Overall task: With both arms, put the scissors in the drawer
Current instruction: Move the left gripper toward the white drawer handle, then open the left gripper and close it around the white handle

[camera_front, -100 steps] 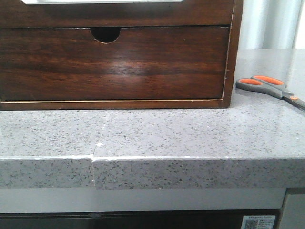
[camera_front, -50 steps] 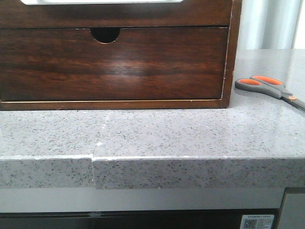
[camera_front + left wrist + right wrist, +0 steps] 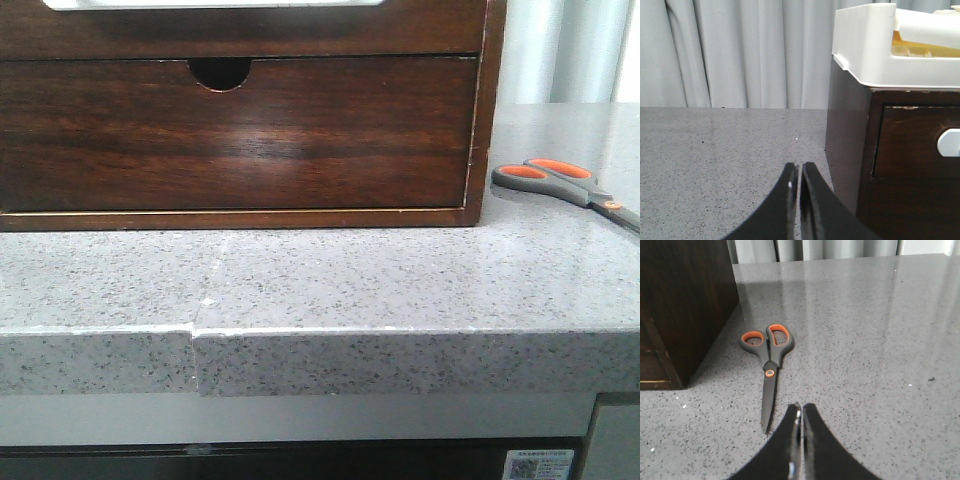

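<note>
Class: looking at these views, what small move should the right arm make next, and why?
Probably open the right claw and ease it toward the scissors. They lie flat on the counter beside the cabinet, untouched, while the claw is shut just short of the blade tips and holds nothing.

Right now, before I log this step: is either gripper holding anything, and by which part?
Nothing is held. The left gripper and right gripper are both shut on nothing; the scissors lie untouched on the countertop.

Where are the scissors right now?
The scissors lie flat on the grey countertop, just right of the wooden cabinet in the front view, blades closed, near the right gripper.
</note>
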